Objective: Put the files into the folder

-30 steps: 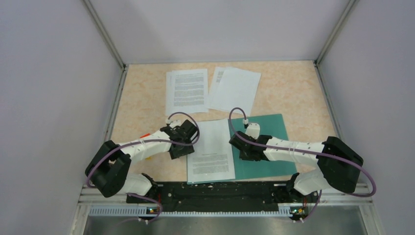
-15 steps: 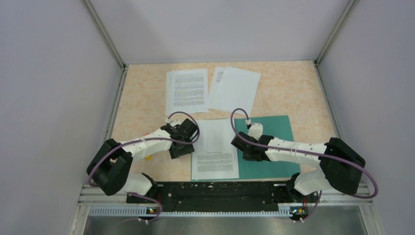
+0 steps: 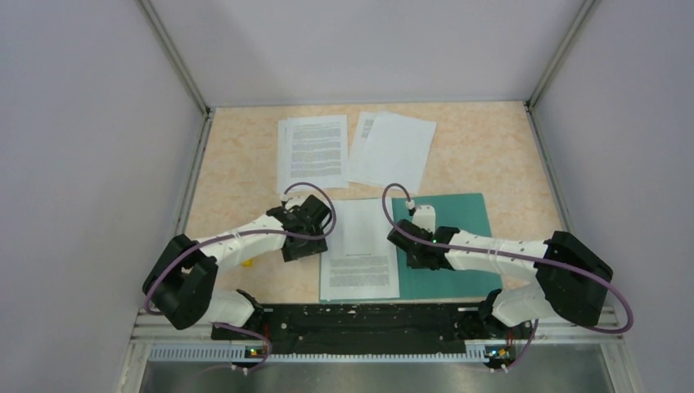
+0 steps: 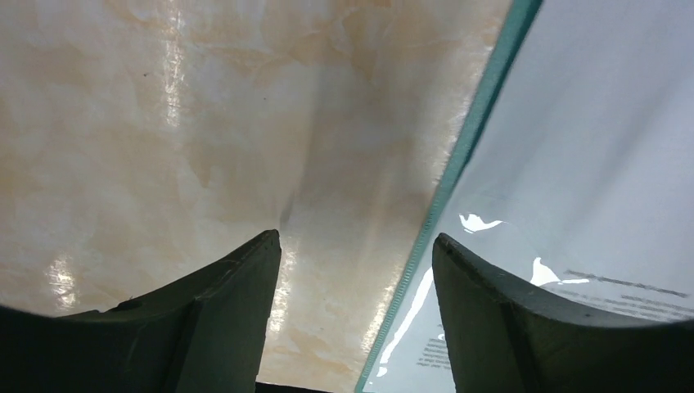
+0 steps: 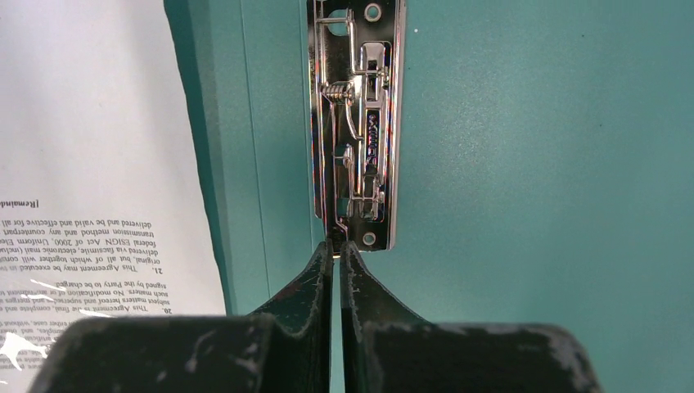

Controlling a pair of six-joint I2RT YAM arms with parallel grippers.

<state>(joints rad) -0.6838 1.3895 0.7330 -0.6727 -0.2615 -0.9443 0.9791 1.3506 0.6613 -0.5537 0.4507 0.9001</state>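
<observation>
The teal folder [image 3: 448,246] lies open near the front edge. One printed file [image 3: 360,252] lies on its left half under a glossy clear cover. Two more files lie at the back, one printed [image 3: 313,151] and one mostly blank [image 3: 391,149]. My left gripper [image 3: 311,239] is open and low, and it straddles the folder's left edge [image 4: 468,139] in the left wrist view [image 4: 356,237]. My right gripper [image 3: 407,244] is shut on the end of the metal fastener's lever. In the right wrist view its tips [image 5: 337,246] touch the near end of the metal fastener [image 5: 360,123] on the folder's spine [image 5: 270,164].
The beige table [image 3: 237,176] is boxed in by grey walls on the left, back and right. The black rail [image 3: 360,319] carrying the arm bases runs along the front edge. A small yellow bit [image 3: 245,262] shows under the left arm.
The folder with its sheet has slid a little to the right and squared up. Both grippers have shifted slightly with it, the left one a bit farther back. The left jaws have opened wider; the right ones are still shut.
</observation>
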